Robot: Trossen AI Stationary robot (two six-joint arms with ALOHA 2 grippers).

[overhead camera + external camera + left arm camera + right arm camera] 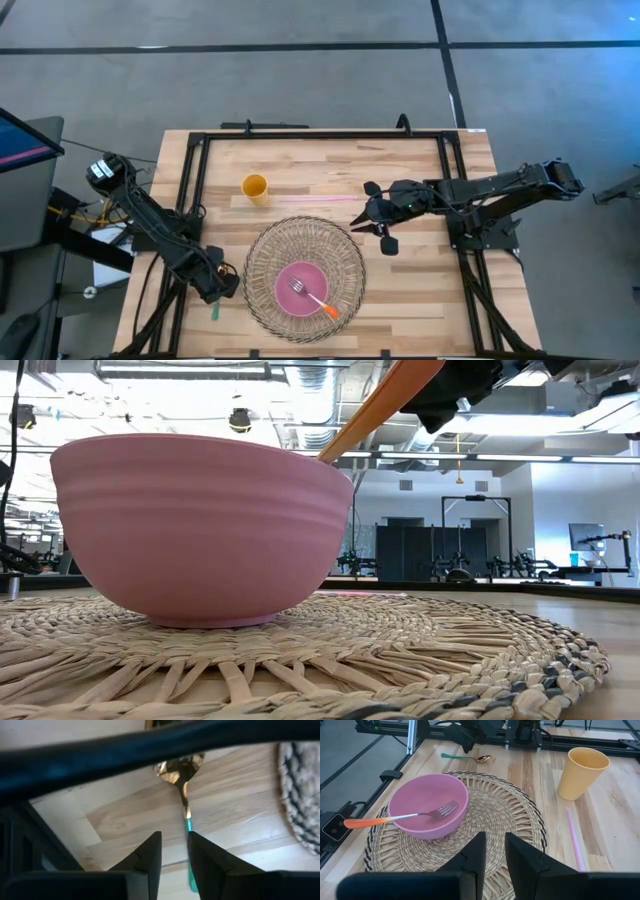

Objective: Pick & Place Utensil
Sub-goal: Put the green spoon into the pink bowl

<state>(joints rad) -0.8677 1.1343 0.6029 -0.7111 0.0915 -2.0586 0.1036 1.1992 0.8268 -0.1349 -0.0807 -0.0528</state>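
A fork (405, 815) with silver tines and an orange handle lies in a pink bowl (427, 802). Its tines are inside, and its handle (375, 410) leans on the rim and sticks out. The bowl stands on a round woven mat (305, 250). My right gripper (358, 222) hovers past the mat's far right edge, pointing at the bowl; it is open by a narrow gap (493, 840) and holds nothing. My left gripper (215, 285) waits at the table's near left, open by a narrow gap (173, 840), above a spoon (186, 795) with a gold bowl and teal handle that lies flat on the wood.
A yellow cup (255, 187) stands far left of the mat, and a pink straw (310, 198) lies on the wood between cup and right gripper. A black frame (190, 180) runs along the table's left, far and right sides.
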